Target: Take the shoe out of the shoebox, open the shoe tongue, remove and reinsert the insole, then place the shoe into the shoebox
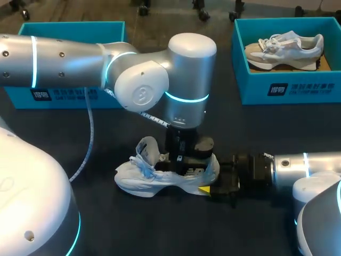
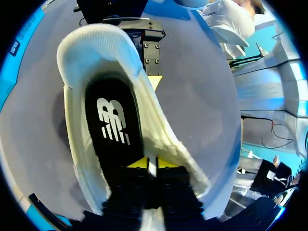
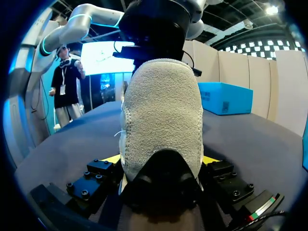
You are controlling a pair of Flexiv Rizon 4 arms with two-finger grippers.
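A white sneaker [image 1: 144, 178] stands upright on the dark table, toe to the left, with its tongue pulled up. My left gripper [image 1: 186, 169] reaches straight down into the shoe's opening. In the left wrist view its yellow tips [image 2: 151, 163] stand a narrow gap apart over the black insole [image 2: 113, 125], which lies flat inside the shoe; nothing is gripped between them. My right gripper [image 1: 213, 186] comes in low from the right and is shut on the shoe's heel [image 3: 161, 110], one finger [image 3: 103, 171] on each side.
A blue shoebox [image 1: 69, 96] stands at the back left, partly behind my left arm. Another blue box [image 1: 287, 88] at the back right holds a second pale sneaker [image 1: 285, 48]. A grey cable [image 1: 88, 138] hangs from the left arm.
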